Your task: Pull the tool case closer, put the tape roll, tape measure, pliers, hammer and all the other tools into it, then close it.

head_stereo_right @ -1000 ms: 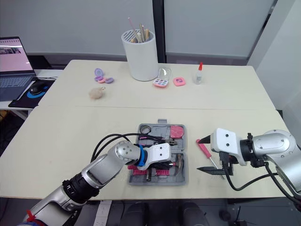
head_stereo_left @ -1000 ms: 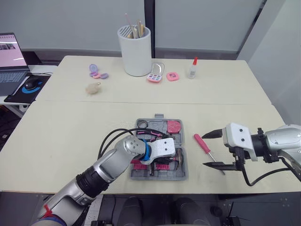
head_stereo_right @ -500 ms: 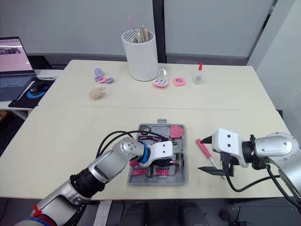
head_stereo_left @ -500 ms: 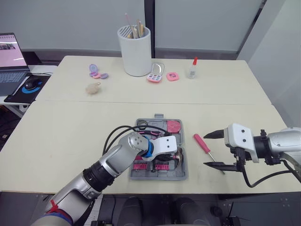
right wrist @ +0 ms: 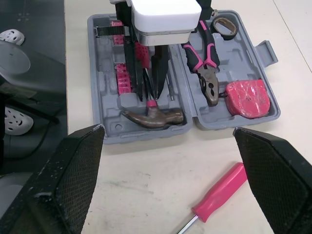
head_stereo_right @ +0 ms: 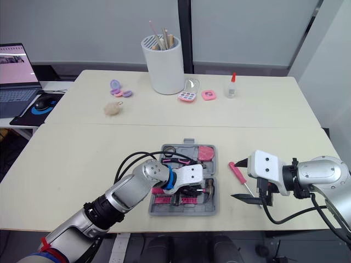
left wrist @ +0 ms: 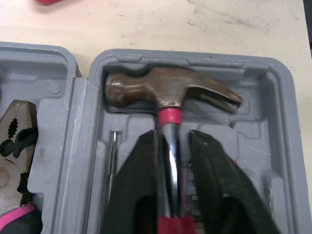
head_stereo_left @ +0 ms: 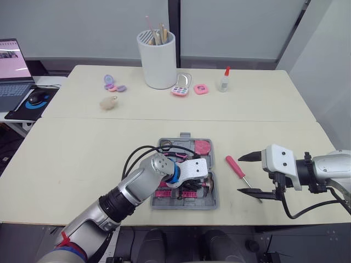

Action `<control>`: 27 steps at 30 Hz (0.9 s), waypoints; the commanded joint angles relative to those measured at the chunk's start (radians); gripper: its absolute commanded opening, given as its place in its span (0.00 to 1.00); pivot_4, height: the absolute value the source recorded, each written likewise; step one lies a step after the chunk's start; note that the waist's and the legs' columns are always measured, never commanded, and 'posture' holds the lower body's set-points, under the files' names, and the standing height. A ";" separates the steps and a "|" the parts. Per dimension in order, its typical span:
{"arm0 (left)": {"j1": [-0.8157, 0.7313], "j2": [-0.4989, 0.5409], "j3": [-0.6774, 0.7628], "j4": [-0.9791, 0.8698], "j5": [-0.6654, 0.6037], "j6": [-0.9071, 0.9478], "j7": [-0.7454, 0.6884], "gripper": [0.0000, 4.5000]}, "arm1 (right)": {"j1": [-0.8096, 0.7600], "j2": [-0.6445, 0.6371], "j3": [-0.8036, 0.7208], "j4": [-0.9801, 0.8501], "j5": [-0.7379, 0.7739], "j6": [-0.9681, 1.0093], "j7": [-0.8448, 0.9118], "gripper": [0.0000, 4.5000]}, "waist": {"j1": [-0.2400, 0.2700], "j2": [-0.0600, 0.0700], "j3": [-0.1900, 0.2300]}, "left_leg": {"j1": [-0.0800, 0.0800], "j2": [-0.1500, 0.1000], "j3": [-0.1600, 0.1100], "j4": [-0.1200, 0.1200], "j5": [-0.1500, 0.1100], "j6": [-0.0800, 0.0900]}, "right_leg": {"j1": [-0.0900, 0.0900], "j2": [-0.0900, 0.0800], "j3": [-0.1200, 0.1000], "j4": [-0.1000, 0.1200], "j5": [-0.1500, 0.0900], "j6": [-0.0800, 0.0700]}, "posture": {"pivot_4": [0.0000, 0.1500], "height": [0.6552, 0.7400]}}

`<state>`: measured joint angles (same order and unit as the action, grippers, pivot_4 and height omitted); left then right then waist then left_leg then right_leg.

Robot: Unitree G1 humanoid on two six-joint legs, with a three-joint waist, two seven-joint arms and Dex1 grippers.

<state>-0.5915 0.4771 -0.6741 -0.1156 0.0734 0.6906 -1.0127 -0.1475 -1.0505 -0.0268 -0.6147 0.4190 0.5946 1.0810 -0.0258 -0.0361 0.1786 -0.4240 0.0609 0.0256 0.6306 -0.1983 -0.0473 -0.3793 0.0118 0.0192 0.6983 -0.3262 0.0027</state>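
The grey tool case lies open near the table's front edge. Inside it are pink-handled pliers, a red tape measure and a tape roll. The hammer rests in its moulded slot, head toward the case's right side. My left gripper is down in the case, opening around the hammer's handle, one finger on each side. A pink screwdriver lies on the table right of the case. My right gripper hovers open well above its shaft.
At the back stand a white pot of brushes, a glue bottle, pink palettes, purple discs and a fuzzy ball. A laptop sits at the far left.
My left gripper has slid a little to the right inside the case with the hammer. The right gripper has hardly moved.
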 commanded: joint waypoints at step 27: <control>0.262 0.144 0.373 0.090 -0.209 -0.624 -0.138 0.01 | -0.074 0.017 0.026 0.057 -0.012 -0.052 0.013 1.00 | 0.000 0.001 0.000 | 0.007 0.002 0.001 0.000 0.000 0.000 | 0.006 -0.002 0.001 -0.001 0.000 0.000 | 1.00 1.00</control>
<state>-0.3320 0.6286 -0.2956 -0.0282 -0.1451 0.0984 -1.1494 -0.2042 -1.0184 0.0235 -0.5444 0.4058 0.5535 1.0898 -0.0260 -0.0355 0.1783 -0.4176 0.0631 0.0271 0.6301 -0.1984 -0.0473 -0.3738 0.0094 0.0201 0.6977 -0.3261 0.0023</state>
